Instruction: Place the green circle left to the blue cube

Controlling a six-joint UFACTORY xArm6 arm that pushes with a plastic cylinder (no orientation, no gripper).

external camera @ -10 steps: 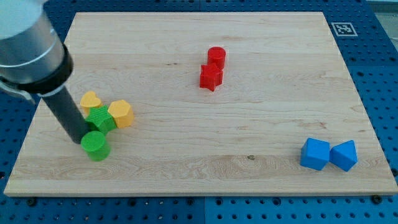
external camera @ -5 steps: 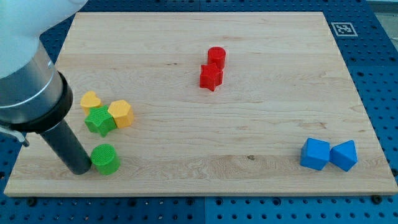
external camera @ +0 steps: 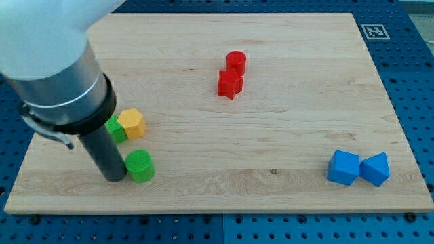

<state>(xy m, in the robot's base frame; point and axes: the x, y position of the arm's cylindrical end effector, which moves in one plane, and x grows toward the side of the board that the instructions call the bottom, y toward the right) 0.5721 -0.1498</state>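
Moved since the earlier frame: green circle [external camera: 141,166] and my tip [external camera: 114,177], both shifted toward 3 o'clock. Tip touches the circle at its 9 o'clock side. No gripper fitted, only a rod. Blue cube [external camera: 343,167] well apart at 3 o'clock, beside a blue block [external camera: 375,169]. Containers: none visible.

A pale wooden board [external camera: 285,135] with fine horizontal grain fills most of the view, lying flat on a blue perforated surface [external camera: 413,81] whose rows of small round holes show along the view's left, right and bottom edges. A black-and-white square marker [external camera: 374,31] sits just off the board's top right corner. The light is even and soft, with faint shadows on the wood
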